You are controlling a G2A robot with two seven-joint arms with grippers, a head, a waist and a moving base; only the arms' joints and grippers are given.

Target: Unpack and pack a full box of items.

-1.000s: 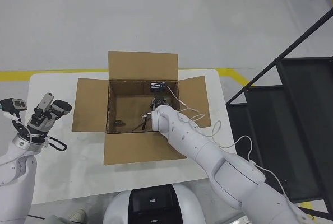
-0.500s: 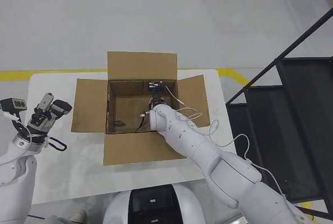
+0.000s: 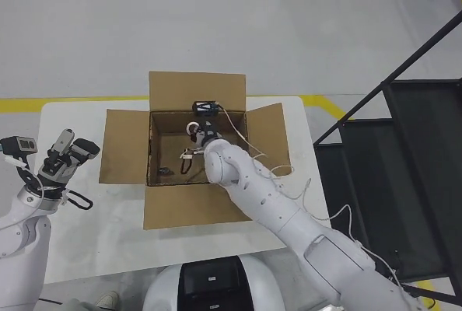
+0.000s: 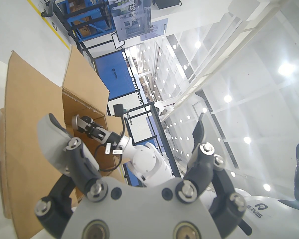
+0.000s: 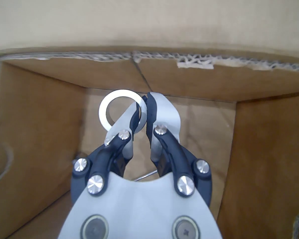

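Right gripper point(image 3: 194, 134) is now at upper middle of the top view, just inside the far wall of the box point(image 3: 126, 144), w/ a flat metal ring point(image 5: 103, 113) pinched by its edge btwn the pads. Jaws are clamped tight on it, and most of the ring sticks out to one side. 1 s ago this gripper was lower in the frame and a bit further right, down near the box floor, no ring to be seen. In the last half sec it's come up and across to the left. So the pick looks done and the unpack lift-out is prob underway. The hold is thin and off-centre, so the ring could pivot or slip, and it needs to clear the rim before heading for the table point(image 3: 99, 225). A small dark item point(image 3: 165, 169) lies on the box floor, lower left of the ring. Left gripper point(image 3: 68, 152) hasn't budged: left of frame beside the box's left flap, fingers spread wide, nothing in them.
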